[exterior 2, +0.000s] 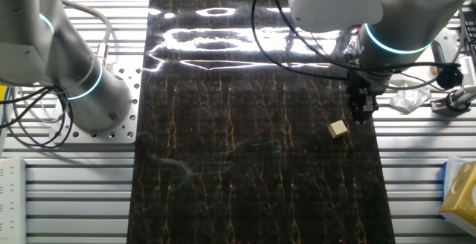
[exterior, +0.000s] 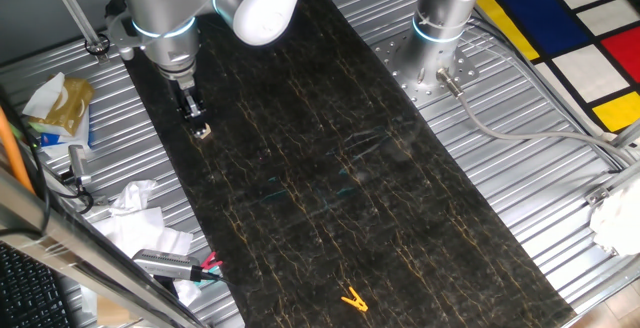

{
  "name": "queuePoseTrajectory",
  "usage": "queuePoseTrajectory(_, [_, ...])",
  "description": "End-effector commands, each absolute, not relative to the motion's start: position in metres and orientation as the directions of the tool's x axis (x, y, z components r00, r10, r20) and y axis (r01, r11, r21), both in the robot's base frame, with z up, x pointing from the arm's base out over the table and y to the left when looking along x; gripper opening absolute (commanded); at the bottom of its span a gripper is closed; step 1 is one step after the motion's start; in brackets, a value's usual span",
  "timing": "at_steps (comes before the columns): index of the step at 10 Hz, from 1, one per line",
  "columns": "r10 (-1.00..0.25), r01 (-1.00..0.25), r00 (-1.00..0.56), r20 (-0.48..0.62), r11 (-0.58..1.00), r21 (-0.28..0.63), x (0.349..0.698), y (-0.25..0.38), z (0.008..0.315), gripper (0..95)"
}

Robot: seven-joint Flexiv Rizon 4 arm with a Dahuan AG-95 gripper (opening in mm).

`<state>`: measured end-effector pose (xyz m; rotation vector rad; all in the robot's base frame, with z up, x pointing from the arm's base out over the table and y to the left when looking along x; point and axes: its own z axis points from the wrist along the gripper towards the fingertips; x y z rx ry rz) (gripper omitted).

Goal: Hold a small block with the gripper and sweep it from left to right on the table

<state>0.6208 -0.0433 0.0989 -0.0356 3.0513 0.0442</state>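
The small block, a pale tan wooden cube, lies on the black gold-veined table near its edge; it also shows in one fixed view. My gripper hangs point-down from the silver arm with light-blue rings, its tips well above the table. In the other fixed view the block sits a little apart from the fingertips, not between them. In one fixed view the gripper ends right at the block. The jaws look slightly apart and hold nothing.
A yellow clip lies on the table's near end. The second silver arm's base stands on the ribbed grey metal beside the table. Crumpled paper and tools lie on the metal at the left. Cables hang over the table.
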Motion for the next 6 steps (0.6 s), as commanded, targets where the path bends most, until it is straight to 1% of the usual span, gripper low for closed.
queuePoseTrajectory(1, [-0.021,-0.023,-0.995,-0.095,0.999,0.029,0.6205,-0.0434,0.0991,57.0])
queuePoseTrajectory(6, [0.006,0.002,-0.996,-0.094,0.999,0.035,0.6205,-0.0434,0.0991,57.0])
